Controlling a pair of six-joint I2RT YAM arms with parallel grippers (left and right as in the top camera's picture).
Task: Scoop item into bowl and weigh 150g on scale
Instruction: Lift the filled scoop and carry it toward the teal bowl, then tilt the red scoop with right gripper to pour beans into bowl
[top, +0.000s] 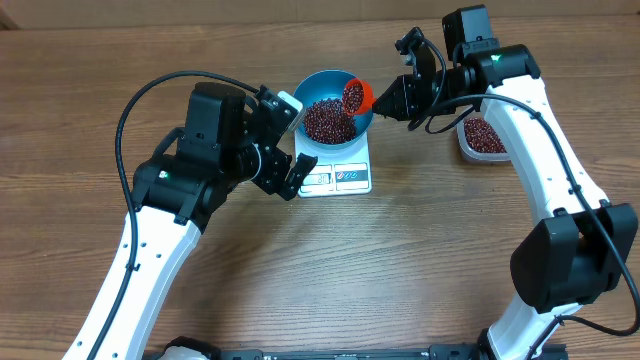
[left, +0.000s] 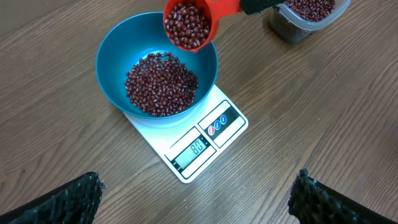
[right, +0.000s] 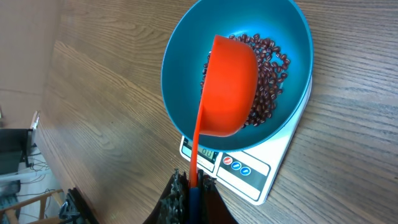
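Left gripper (top: 288, 142): fingers spread wide and holding nothing; parked just left of the scale, facing the bowl.
Scale (left: 200, 147): flat and white on the wood table (top: 120, 50); display and button panel on the near edge, clear of the bowl; lit digits look like 80 in the left wrist view.
Bowl (left: 112, 68): bright blue, sitting upright on the back part of the scale.
Beans (top: 328, 120): loose maroon heap across the bottom of the bowl, blue wall bare above it.
Scoop (right: 231, 87): orange, round cup with a long thin handle; raised above the right side of the bowl, tipped toward it, packed with more beans, not touching the rim.
Right gripper (right: 189, 198): fingers pressed together, pinching the end of the scoop handle; reaching in from the right of the bowl.
Tub (top: 482, 136): clear plastic, part-filled with the same beans; on the table well right of the scale, partly under the right arm.
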